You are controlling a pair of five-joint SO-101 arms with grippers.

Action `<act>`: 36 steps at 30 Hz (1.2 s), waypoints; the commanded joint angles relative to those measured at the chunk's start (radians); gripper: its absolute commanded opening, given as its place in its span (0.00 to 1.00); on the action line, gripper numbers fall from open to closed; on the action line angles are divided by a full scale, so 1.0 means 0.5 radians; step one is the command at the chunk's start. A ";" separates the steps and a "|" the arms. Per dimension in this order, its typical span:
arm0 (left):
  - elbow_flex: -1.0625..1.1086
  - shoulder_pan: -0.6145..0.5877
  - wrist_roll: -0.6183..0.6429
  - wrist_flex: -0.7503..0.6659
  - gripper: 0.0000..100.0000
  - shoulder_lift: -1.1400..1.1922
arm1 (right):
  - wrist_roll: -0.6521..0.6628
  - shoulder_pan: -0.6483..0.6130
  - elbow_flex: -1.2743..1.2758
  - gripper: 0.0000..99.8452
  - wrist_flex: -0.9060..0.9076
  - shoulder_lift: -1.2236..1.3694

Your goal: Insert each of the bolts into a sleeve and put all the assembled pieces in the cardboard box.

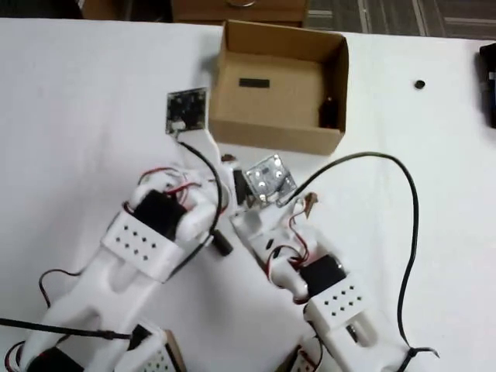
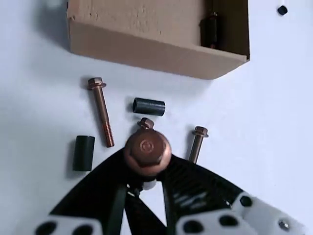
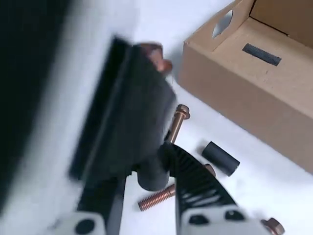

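I'm operating at what looks like a robotics lab bench in an office-type room. A white table [image 1: 70,116] carries a white plastic arm [image 1: 143,236] and a second arm [image 1: 333,298], with exposed red wires [image 1: 167,174], a bare circuit board [image 1: 186,108] and a trailing black cable [image 1: 409,232]. Loose bolts [image 2: 101,110] and sleeves [image 2: 149,106] lie on it. Past its far edge are grey carpet tiles [image 1: 434,15] and a wooden drawer unit.

Table [image 1: 62,101]: you have a white surface across your whole workspace.
Small black piece [image 1: 419,83]: it lies alone on the table, toward your far right.
Dark object [image 1: 488,74]: cut off at the table's right edge.
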 commanded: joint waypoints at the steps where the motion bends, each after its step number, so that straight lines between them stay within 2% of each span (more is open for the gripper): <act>1: 0.051 0.086 0.009 -0.028 0.02 -0.064 | -0.003 0.038 -0.031 0.02 -0.038 -0.069; 4: 0.103 0.077 0.015 -0.061 0.09 -0.074 | -0.003 0.038 -0.031 0.02 -0.035 -0.069; 10: 0.115 0.077 0.018 -0.049 0.37 -0.077 | -0.003 0.038 -0.031 0.02 -0.035 -0.069; 13: 0.097 0.077 0.021 -0.064 0.44 -0.077 | -0.003 0.038 -0.031 0.02 -0.032 -0.069; 15: 0.075 0.074 0.021 -0.064 0.45 -0.077 | -0.003 0.038 -0.031 0.02 -0.032 -0.069; 25: -0.446 -0.331 0.009 -0.064 0.45 -0.077 | -0.003 0.038 -0.031 0.02 -0.032 -0.057; 30: -0.508 -0.491 0.015 -0.049 0.45 -0.077 | -0.003 0.041 -0.031 0.02 -0.029 -0.057; 33: -0.505 -0.568 0.012 0.021 0.34 -0.077 | -0.003 0.041 -0.031 0.02 -0.029 -0.054; 36: -0.496 -0.663 0.009 0.083 0.10 -0.074 | -0.003 0.081 -0.031 0.02 -0.029 -0.054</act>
